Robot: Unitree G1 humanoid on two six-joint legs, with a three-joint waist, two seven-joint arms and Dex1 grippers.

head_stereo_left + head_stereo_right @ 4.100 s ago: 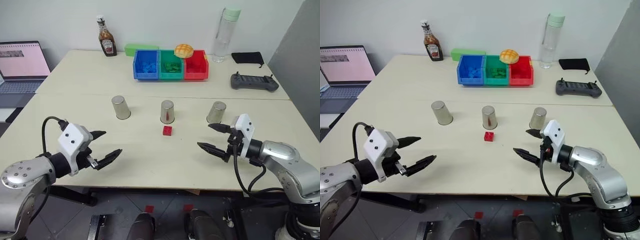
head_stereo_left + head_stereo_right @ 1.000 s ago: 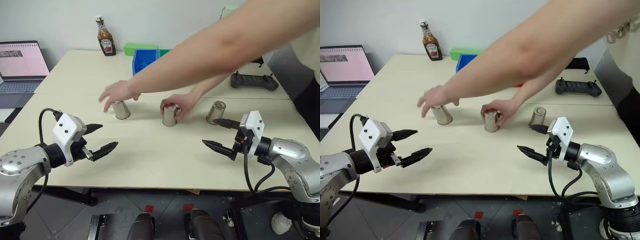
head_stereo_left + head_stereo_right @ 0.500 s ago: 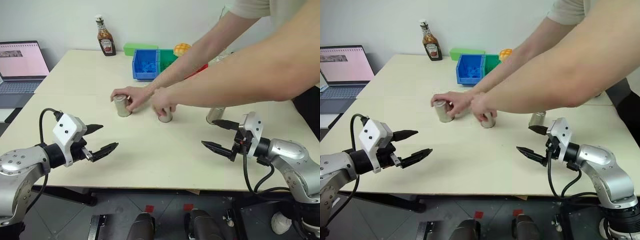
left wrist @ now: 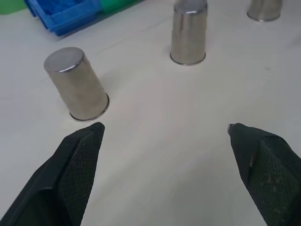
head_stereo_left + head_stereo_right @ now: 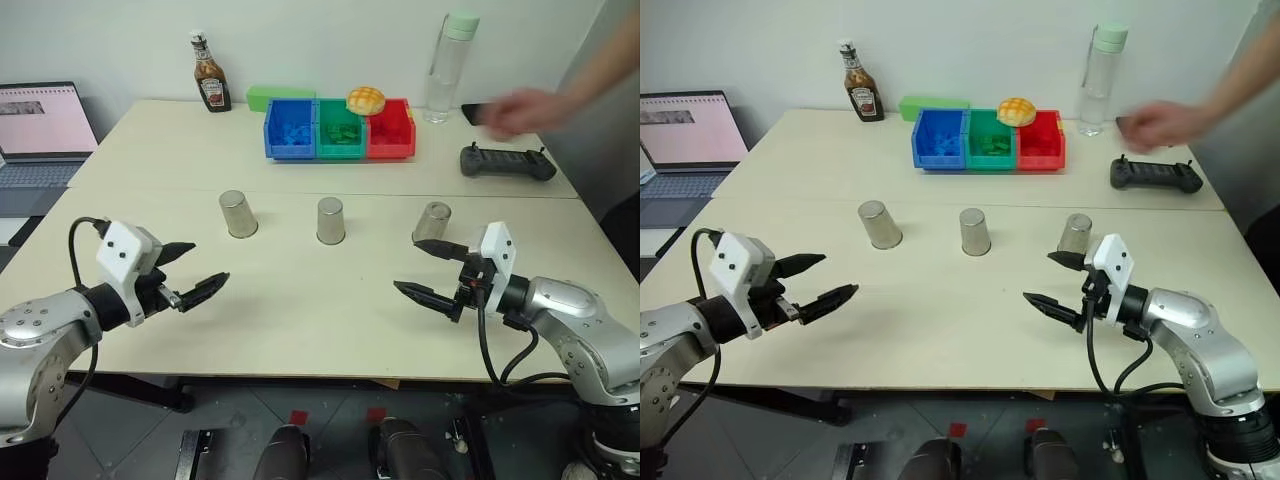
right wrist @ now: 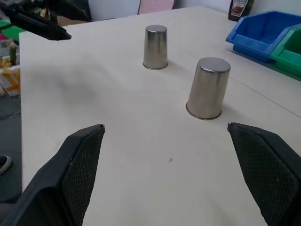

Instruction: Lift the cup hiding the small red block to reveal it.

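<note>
Three steel cups stand upside down in a row across the table: the left cup (image 5: 238, 214), the middle cup (image 5: 331, 220) and the right cup (image 5: 432, 222). The small red block is hidden, and I cannot tell which cup covers it. My left gripper (image 5: 208, 262) hovers open over the near left of the table, short of the left cup (image 4: 77, 84). Just in front of the right cup, my right gripper (image 5: 406, 265) is open too, with nothing between its fingers. The right wrist view looks past the middle cup (image 6: 208, 88) to the left cup (image 6: 155, 47).
Blue, green and red bins (image 5: 340, 130) with a bun (image 5: 367, 100) stand at the back, beside a ketchup bottle (image 5: 212, 72) and a clear bottle (image 5: 447, 65). A controller (image 5: 507, 162) lies back right under a person's hand (image 5: 520, 110). A laptop (image 5: 45, 130) sits far left.
The person's arms, which were on the left and middle cups, have pulled away to the back right. The red block that lay in the open is now out of sight. My grippers have barely moved.
</note>
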